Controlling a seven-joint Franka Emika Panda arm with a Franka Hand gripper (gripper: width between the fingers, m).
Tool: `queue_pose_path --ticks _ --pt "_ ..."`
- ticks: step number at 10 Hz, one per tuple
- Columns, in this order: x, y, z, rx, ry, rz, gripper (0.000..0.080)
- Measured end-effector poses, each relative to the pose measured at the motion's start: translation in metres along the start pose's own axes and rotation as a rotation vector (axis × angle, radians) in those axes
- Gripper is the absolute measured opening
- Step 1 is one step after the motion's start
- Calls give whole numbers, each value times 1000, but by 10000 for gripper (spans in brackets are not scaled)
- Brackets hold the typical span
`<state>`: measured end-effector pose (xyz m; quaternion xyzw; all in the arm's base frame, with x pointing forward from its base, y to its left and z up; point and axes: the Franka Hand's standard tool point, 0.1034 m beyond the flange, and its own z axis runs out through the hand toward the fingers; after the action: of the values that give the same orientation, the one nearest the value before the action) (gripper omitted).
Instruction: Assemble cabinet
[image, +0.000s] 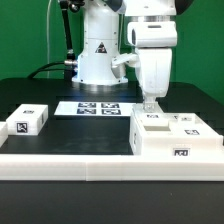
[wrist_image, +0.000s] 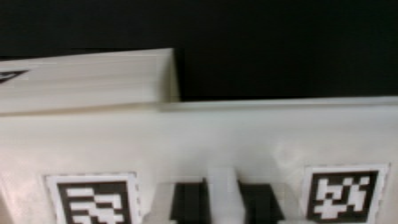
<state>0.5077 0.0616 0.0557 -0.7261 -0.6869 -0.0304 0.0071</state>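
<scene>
The white cabinet with small square tags lies at the exterior view's right, near the front. My gripper points straight down onto its left top edge. In the wrist view the cabinet fills the lower half, with a tag on either side of my gripper. The two dark fingers stand close together with a thin white strip of a separate part between them. The gripper looks shut on that strip.
A small white tagged block lies at the exterior view's left. The marker board lies behind, in front of the arm's base. A low white wall runs along the front. Another white tagged part lies against the cabinet.
</scene>
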Motion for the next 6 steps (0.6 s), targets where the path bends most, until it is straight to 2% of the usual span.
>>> queue_pose_path --ticks 6 --pt "-1 6 0 -7 3 -10 70"
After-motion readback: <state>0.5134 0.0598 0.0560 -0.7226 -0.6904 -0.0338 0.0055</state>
